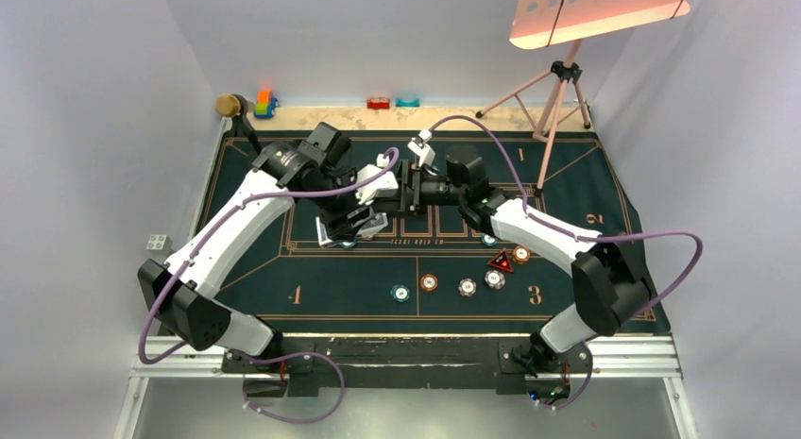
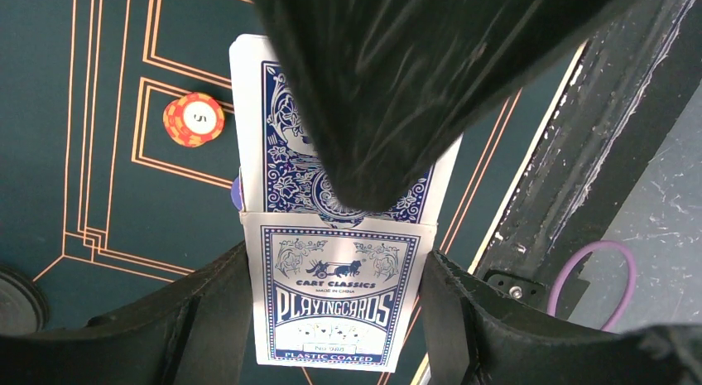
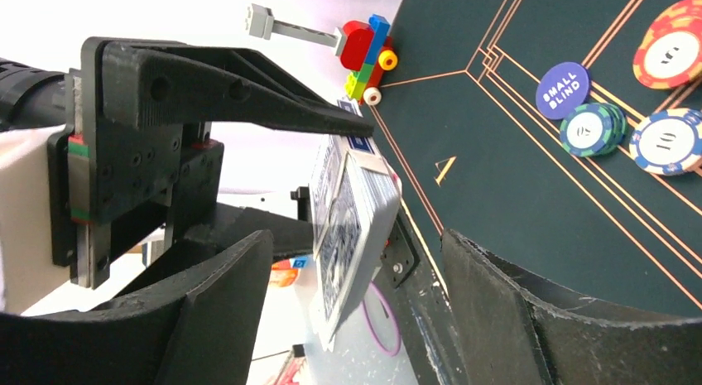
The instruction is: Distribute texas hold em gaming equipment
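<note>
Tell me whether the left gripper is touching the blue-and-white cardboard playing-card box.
Touching. The left wrist view shows the left gripper clamping the blue-and-white cardboard playing-card box between both fingers, no gap either side.

l gripper [image 2: 337, 259] clamped, r gripper [image 3: 356, 238] open, tips facing.

The card box [image 2: 335, 306] sits in the left gripper [image 1: 351, 227] above the middle of the mat [image 1: 312, 293], with the right gripper [image 1: 402, 190] just beside it. The chips [image 1: 467, 286] and triangular marker [image 1: 501, 261] lie nearer, rightward.
</note>
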Available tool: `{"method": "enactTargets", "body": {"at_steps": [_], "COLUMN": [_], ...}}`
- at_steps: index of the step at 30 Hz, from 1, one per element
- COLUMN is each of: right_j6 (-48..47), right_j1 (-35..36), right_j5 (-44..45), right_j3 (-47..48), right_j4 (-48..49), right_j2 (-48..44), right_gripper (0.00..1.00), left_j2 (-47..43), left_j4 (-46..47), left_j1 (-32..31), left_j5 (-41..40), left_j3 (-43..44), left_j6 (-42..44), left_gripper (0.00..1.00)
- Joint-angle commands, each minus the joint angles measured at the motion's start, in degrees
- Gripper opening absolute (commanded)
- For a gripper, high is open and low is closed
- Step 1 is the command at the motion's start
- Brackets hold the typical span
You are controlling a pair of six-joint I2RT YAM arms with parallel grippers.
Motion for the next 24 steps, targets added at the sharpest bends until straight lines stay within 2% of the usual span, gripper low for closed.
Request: {"method": "enactTargets", "body": {"at_steps": [1, 6, 16, 19, 24], "right_j6": [1.5, 2.6, 7.9, 8.3, 9.2], "right_j1": [1.9, 3.3, 4.3, 4.4, 4.3], "right_j5": [-1.4, -1.7, -2.7, -3.2, -4.6], "right_j3": [3.9, 4.5, 3.0, 3.0, 3.3], "right_j4": [5.0, 6.2, 12.7, 13.0, 14.0], "right_j2": [1.1, 3.3, 5.9, 6.2, 6.7], "right_gripper": [0.78, 0.74, 0.52, 0.42, 0.19], "left_j2": [0.5, 0.5, 0.8, 1.2, 1.7], "left_j4": [0.8, 1.7, 3.2, 3.7, 4.7], "left_j1": [-0.5, -0.6, -0.6, -0.6, -0.6], "left_j5": [1.2, 1.1, 0.6, 0.6, 0.2], "left_j3": [3.1, 3.4, 4.9, 5.5, 6.7], "left_j6": [-1.8, -2.1, -2.7, -3.1, -3.6], "left_gripper": [0.00, 0.00, 0.00, 0.00, 0.00]}}
